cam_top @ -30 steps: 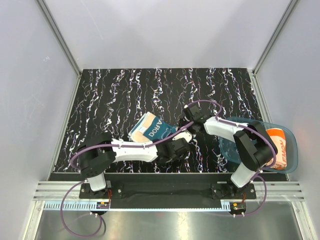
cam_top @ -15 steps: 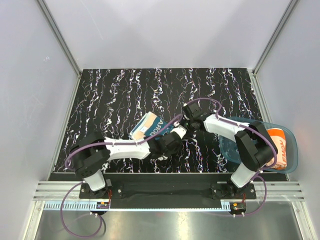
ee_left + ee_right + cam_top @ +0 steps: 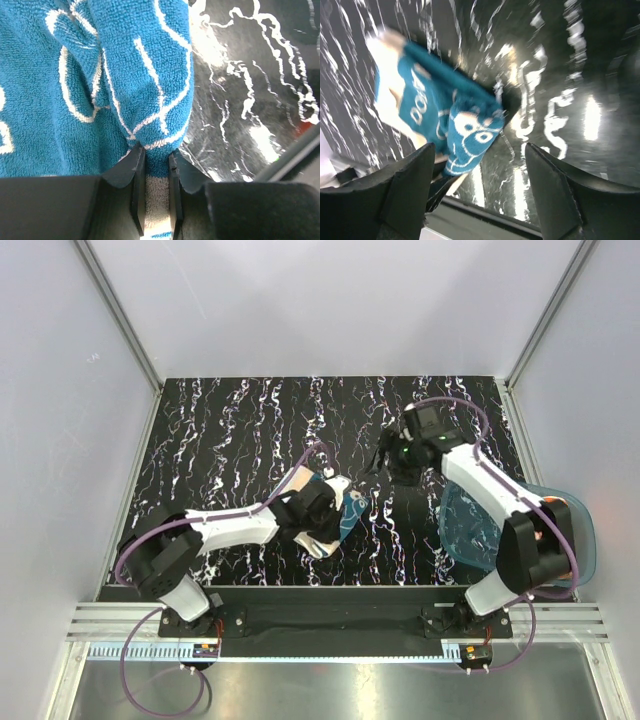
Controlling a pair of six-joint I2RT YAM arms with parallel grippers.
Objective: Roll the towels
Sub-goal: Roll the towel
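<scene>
Left end effector (image 3: 156, 167), teal towel (image 3: 100, 75) between jaws

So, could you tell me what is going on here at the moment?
Two robot arms are working on rolling towels. The left arm's fingers are shut on a fold of the teal towel, which sits bunched on the black marbled table. The right arm's fingers are open and empty, hovering above the table off to the towel's right. The orange towel lies in the blue tray at the far right, mostly hidden by the right arm.
</scene>
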